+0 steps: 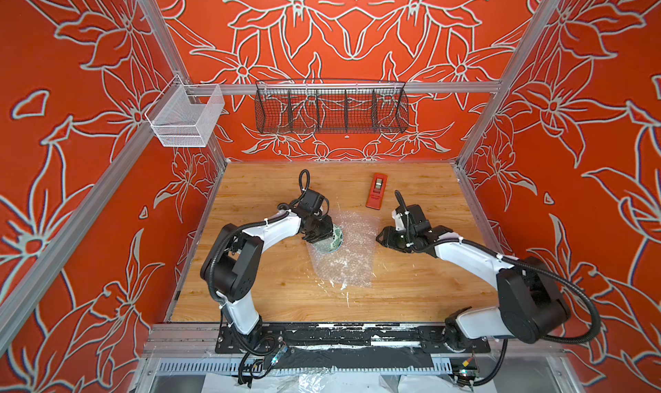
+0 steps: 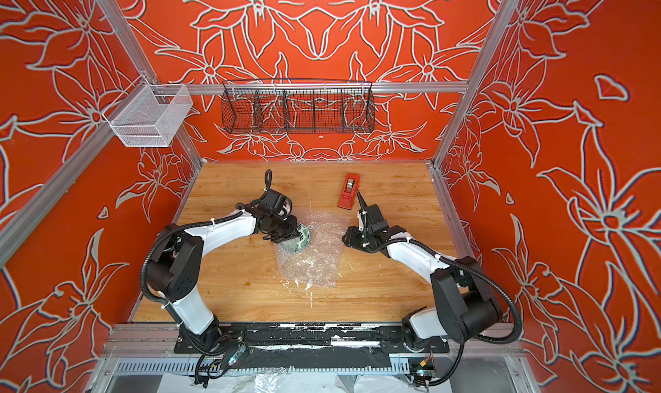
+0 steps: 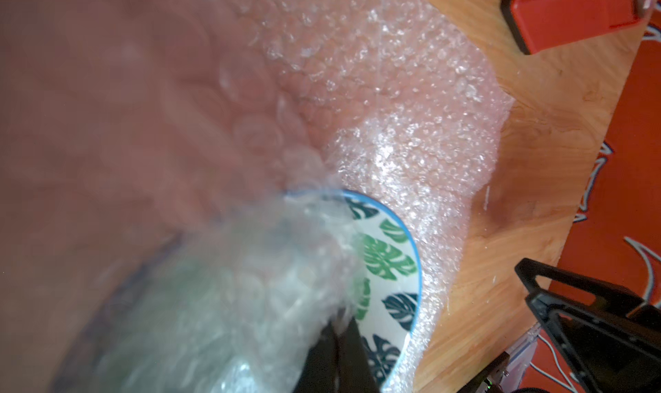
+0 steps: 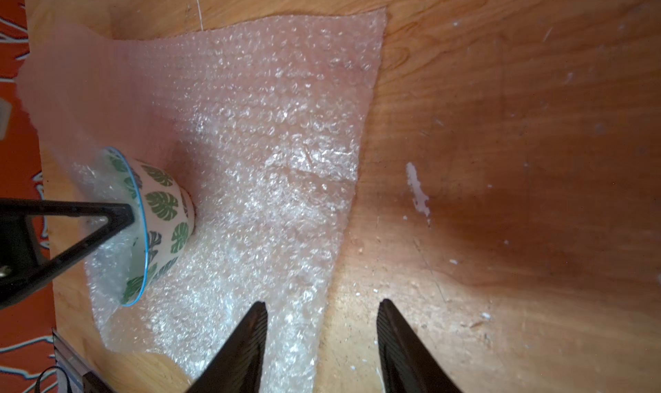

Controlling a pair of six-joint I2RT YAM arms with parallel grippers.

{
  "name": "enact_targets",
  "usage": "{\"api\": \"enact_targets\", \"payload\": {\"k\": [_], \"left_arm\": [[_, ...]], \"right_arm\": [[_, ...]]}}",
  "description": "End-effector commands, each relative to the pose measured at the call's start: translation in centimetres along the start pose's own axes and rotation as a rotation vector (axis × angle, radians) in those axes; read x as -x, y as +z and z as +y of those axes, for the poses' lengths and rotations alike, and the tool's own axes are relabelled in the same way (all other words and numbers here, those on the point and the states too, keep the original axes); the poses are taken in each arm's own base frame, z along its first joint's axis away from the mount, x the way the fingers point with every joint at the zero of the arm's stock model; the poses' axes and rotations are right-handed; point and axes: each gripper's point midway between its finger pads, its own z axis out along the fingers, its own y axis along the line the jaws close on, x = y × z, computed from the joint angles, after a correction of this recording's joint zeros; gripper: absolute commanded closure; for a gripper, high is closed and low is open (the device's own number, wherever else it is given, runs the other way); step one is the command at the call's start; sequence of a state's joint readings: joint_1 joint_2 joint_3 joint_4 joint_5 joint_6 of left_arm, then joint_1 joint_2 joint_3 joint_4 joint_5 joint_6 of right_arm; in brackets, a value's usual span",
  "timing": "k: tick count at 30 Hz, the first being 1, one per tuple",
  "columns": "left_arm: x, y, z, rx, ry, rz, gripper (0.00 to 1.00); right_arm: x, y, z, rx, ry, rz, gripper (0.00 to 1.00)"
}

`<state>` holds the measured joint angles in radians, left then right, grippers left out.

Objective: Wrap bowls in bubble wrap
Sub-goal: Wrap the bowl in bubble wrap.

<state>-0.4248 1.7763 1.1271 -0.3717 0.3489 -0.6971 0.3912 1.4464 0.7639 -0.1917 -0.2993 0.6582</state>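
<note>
Left claw (image 3: 339, 328) clenched on clear bubbly plastic wrap (image 1: 348, 266); right claw (image 4: 322, 307) released.
Wrap looks limp and slippery, the small leaf-patterned white bowl (image 1: 332, 239) fragile: pinch the sheet's free edge at the bowl's three o'clock.

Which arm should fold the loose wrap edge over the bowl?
Probably right: the right tool hangs open over loose bubble wrap; the left tool is shut on it at the bowl.

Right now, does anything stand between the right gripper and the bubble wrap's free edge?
Nothing visible does. The right gripper is open at that edge of the bubble wrap. The bowl and the left gripper are at the sheet's opposite side.
</note>
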Motion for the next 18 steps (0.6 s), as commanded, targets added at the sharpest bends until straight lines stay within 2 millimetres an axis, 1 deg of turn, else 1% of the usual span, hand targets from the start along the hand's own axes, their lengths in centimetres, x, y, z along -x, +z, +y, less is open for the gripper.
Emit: {"api": "enact_targets", "payload": {"k": [1, 5, 10, 11, 14, 18], "left_arm": [[0.3, 1.3, 0.5, 0.028, -0.016, 0.012, 1.0], [0.3, 2.7, 0.9, 0.056, -0.017, 0.032, 1.0], [0.1, 4.1, 1.2, 0.075, -0.02, 0.057, 1.0], [0.0, 4.3, 1.3, 0.078, -0.022, 0.059, 1.0], [-0.1, 4.6, 1.5, 0.088, -0.022, 0.062, 1.0], [-0.3, 4.7, 1.7, 0.099, -0.022, 0.065, 1.0]], "right_arm": [[1.8, 1.2, 0.9, 0.059, 0.022, -0.031, 0.46], [3.1, 3.1, 1.0, 0.048, 0.03, -0.024, 0.45], [4.2, 5.0, 0.2, -0.002, 0.053, -0.026, 0.43], [4.5, 5.2, 0.2, -0.002, 0.058, -0.035, 0.42], [4.8, 5.5, -0.6, -0.049, 0.078, -0.055, 0.42], [4.9, 5.0, -2.2, -0.127, 0.077, -0.08, 0.4]]}}
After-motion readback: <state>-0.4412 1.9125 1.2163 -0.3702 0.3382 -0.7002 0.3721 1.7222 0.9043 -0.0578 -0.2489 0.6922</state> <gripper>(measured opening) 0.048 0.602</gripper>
